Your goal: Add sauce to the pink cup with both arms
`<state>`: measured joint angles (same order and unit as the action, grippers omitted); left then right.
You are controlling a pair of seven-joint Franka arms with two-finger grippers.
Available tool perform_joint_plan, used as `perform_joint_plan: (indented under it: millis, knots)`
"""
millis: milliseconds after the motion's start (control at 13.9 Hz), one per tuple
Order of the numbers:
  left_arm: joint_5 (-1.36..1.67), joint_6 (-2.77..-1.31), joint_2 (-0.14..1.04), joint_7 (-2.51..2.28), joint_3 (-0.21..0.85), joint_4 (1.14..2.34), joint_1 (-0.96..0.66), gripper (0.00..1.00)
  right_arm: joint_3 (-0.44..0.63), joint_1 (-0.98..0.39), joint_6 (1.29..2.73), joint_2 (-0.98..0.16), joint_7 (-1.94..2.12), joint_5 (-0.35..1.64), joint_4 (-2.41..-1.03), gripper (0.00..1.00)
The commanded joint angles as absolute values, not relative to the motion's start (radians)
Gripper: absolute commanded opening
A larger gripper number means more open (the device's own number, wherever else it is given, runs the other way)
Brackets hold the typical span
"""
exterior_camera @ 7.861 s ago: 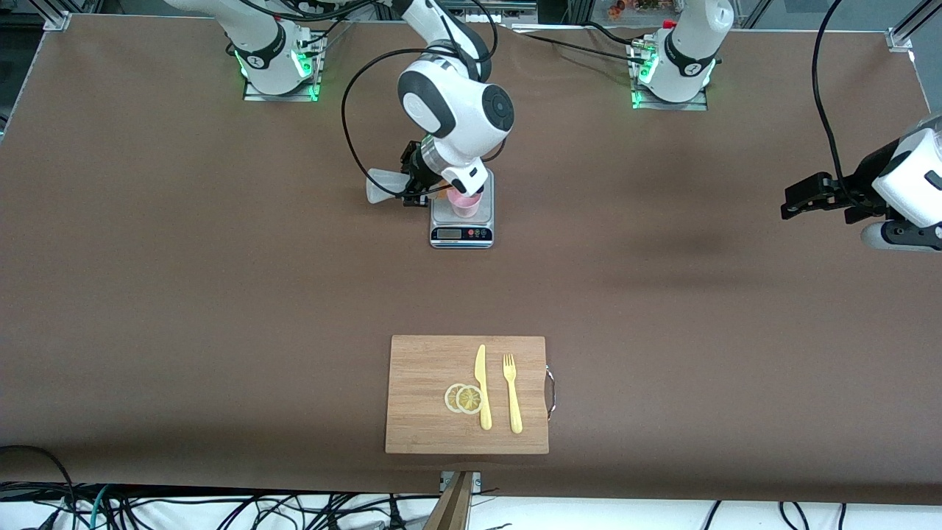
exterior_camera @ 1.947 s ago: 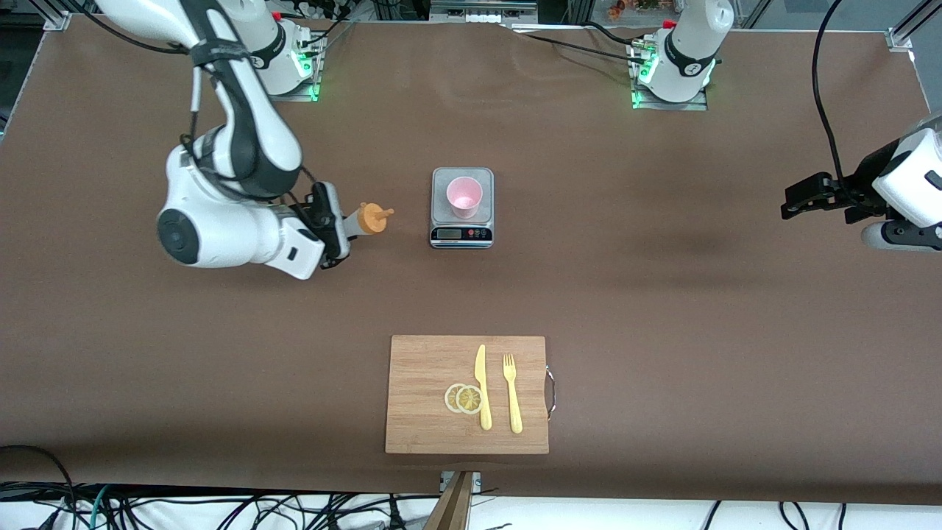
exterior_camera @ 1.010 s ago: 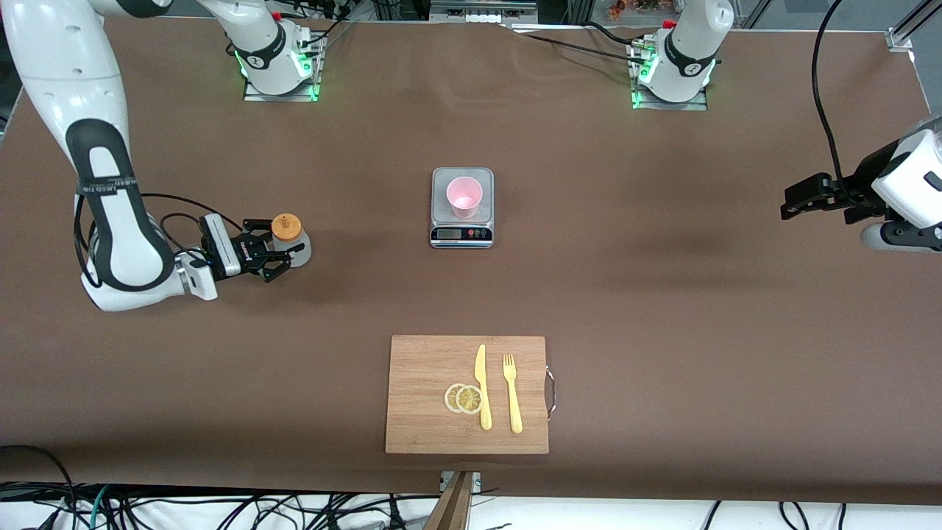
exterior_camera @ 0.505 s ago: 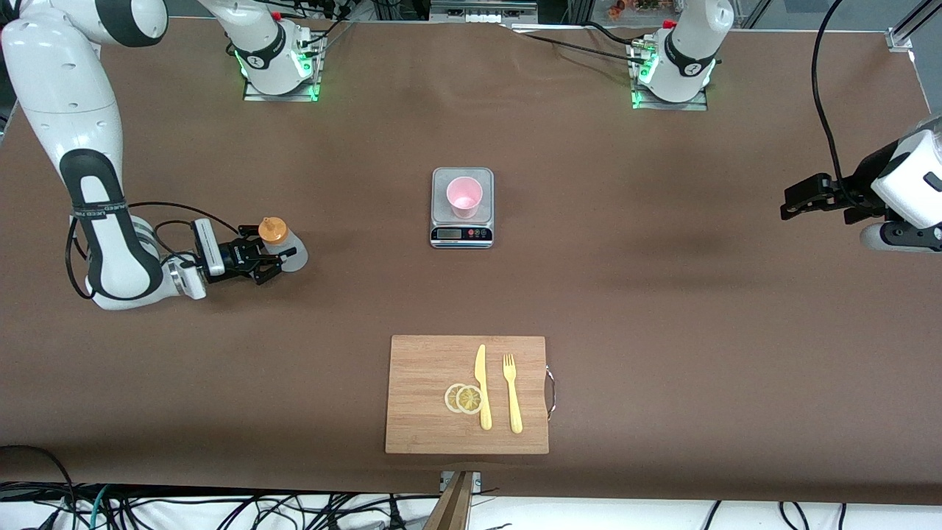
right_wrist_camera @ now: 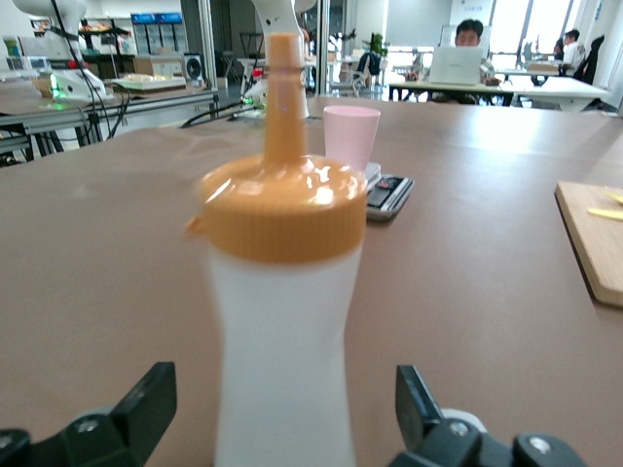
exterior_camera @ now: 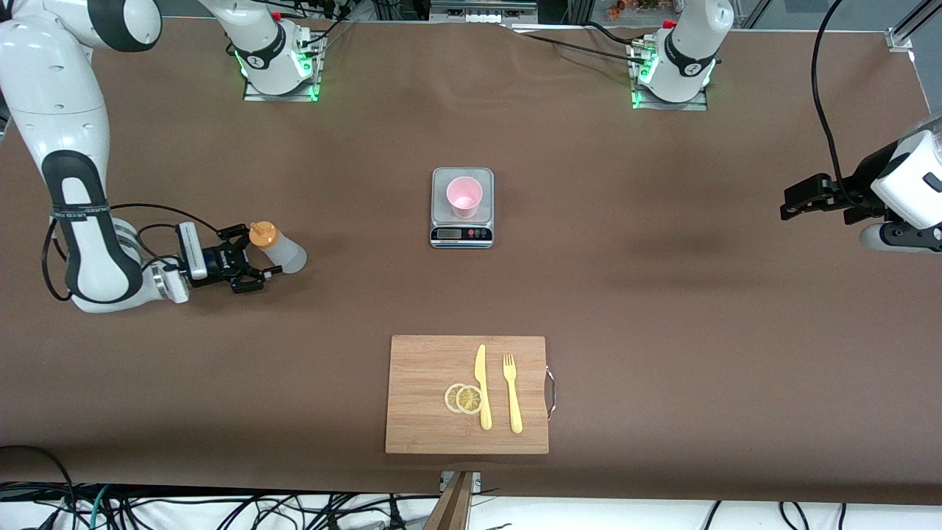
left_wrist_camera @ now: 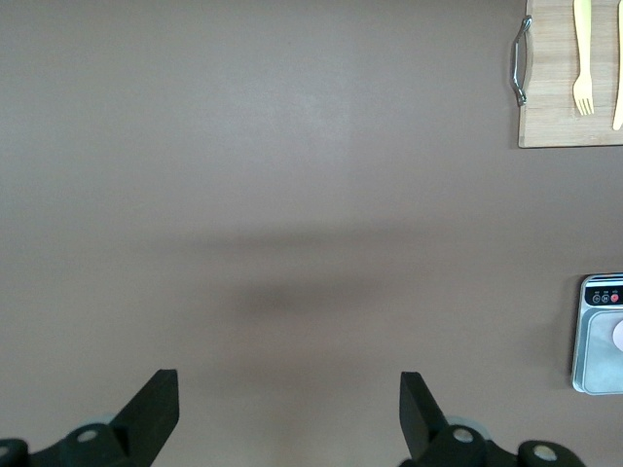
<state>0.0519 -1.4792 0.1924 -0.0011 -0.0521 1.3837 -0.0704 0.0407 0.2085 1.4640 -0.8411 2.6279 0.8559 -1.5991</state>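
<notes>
The sauce bottle point(exterior_camera: 278, 249), whitish with an orange nozzle cap, stands upright on the table toward the right arm's end. My right gripper point(exterior_camera: 249, 259) is open just beside it. In the right wrist view the sauce bottle point(right_wrist_camera: 282, 292) stands between the spread fingers of my right gripper point(right_wrist_camera: 282, 399), and neither finger touches it. The pink cup point(exterior_camera: 464, 196) stands on the grey scale point(exterior_camera: 461, 234) at mid-table; the pink cup point(right_wrist_camera: 350, 136) also shows in the right wrist view. My left gripper point(exterior_camera: 798, 200) waits open and empty, up over the left arm's end; it also shows in the left wrist view point(left_wrist_camera: 289, 409).
A wooden cutting board point(exterior_camera: 427, 427) with a yellow knife point(exterior_camera: 483, 386), a yellow fork point(exterior_camera: 512, 394) and two lemon slices point(exterior_camera: 464, 398) lies nearer to the front camera than the scale. The left wrist view shows the scale's edge point(left_wrist_camera: 596, 336) and the board's handle point(left_wrist_camera: 519, 58).
My right arm carried the bottle from over the cup to its own end of the table, set it down, opened its gripper and drew back a little. The left arm has not moved.
</notes>
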Motion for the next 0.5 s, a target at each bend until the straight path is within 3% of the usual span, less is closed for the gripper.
perform_joint_plan:
  millis: [0, 433]
  knots:
    - [0.043, -1.468, 0.201, 0.015, -0.055, 1.364, -0.078, 1.0, 0.078, 0.229, 1.437, -0.831, 2.573, 0.822, -1.562, 1.0]
    - [0.043, -1.468, 0.201, 0.015, -0.055, 1.364, -0.078, 1.0, 0.181, 0.225, 1.381, -0.711, 2.274, 0.723, -1.494, 1.0]
